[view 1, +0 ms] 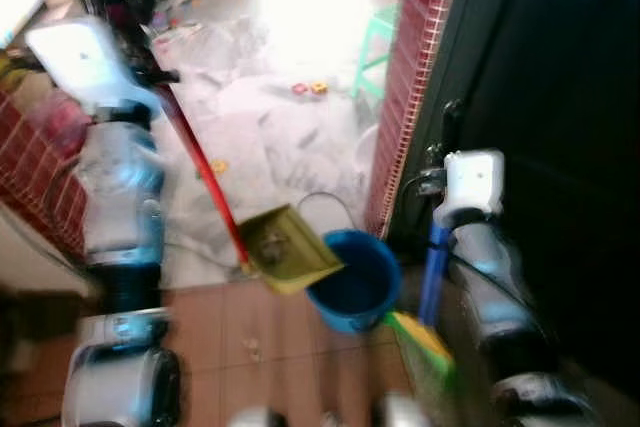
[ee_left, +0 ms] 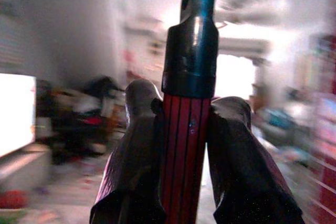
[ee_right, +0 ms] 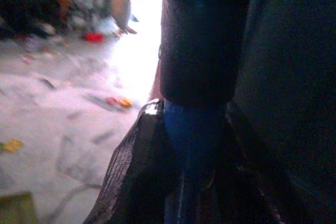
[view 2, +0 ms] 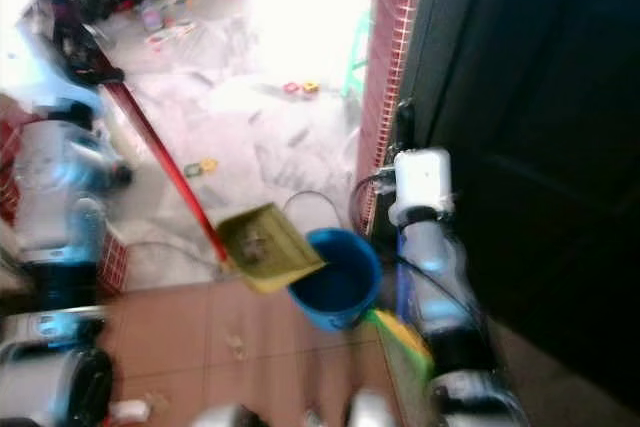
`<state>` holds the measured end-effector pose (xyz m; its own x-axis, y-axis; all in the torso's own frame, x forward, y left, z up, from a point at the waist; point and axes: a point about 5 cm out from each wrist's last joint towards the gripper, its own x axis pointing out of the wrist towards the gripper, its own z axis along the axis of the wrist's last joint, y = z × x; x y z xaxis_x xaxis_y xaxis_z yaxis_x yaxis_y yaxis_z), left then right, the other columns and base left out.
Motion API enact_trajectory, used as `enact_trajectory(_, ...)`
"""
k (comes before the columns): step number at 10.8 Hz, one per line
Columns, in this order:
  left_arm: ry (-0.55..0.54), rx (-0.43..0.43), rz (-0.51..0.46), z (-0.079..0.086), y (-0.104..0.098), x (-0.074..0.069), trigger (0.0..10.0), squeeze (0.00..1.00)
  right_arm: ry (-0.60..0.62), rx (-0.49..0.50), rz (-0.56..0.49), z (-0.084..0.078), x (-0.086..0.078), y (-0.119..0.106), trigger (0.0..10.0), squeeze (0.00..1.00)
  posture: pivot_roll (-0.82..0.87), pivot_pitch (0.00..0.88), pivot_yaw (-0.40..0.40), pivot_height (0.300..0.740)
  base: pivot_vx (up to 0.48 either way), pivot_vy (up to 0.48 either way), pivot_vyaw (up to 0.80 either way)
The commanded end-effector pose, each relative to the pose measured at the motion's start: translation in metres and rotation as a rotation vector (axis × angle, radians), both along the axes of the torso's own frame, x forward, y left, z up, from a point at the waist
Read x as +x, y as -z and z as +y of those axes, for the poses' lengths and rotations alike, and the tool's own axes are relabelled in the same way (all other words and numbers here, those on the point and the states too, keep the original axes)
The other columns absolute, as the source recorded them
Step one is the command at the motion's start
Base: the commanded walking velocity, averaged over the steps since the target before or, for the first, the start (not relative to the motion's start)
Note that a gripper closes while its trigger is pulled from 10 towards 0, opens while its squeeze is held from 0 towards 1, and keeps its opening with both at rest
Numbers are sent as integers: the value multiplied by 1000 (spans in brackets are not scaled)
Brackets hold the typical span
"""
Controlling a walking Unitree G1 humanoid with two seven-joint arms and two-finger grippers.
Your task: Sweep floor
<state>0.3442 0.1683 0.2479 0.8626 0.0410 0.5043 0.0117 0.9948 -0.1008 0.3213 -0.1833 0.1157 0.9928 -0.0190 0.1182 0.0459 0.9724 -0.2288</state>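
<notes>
Floor point(view 1: 290, 117): marble, scraps strewn. Bucket point(view 1: 352, 282): blue, beside dustpan. Dustpan point(view 1: 285, 247): yellow-green, red pole point(ee_left: 185, 145) clamped in left hand point(ee_left: 184, 182); likely light, stiff. Broom point(view 1: 425, 332): blue handle point(ee_right: 191, 150) clamped in right hand point(ee_right: 184, 182); grip near top of shaft.

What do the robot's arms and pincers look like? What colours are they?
The left arm and right arm are shiny silver, built from rounded segments, each topped with a white boxy block. A thin black cable loops beside the right one. The left pincer has two thick, rounded black fingers.
</notes>
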Motion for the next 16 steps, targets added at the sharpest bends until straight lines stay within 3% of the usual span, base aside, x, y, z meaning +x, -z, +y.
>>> enact_trajectory(1,-18,-4,-86,4,-16,-3,10000,0,-28,-16,-47,7,4,-12,10000,0,-44,0,47,740,0,0,0)
enact_trajectory(3,3,7,-78,-7,-13,4,10000,0,-34,-18,-49,7,4,-13,10000,0,-50,0,48,740,0,0,0)
enact_trajectory(6,45,118,-91,-33,-7,8,10000,0,-30,-17,-49,7,3,-12,10000,0,-56,0,51,740,0,0,0)
enact_trajectory(7,60,180,-111,-49,-5,12,10000,0,-32,-17,-47,8,2,-12,10000,0,-60,0,56,740,0,0,0)
enact_trajectory(12,86,233,-151,-77,-3,15,10000,0,-24,-21,-48,5,1,-12,10000,0,-71,0,57,740,0,0,0)
enact_trajectory(13,239,316,-174,-109,3,8,10000,0,-30,-23,-46,6,3,-12,10000,0,-65,0,49,740,0,0,0)
enact_trajectory(14,325,348,-180,-122,7,3,10000,0,-32,-23,-46,7,3,-12,10000,0,-63,0,48,740,0,0,0)
enact_trajectory(15,510,424,-197,-148,16,-10,10000,0,-34,-21,-49,8,4,-13,10000,0,-64,0,50,740,0,0,0)
enact_trajectory(16,618,498,-219,-162,21,-20,10000,0,-33,-21,-49,8,5,-13,10000,0,-64,0,49,740,0,0,0)
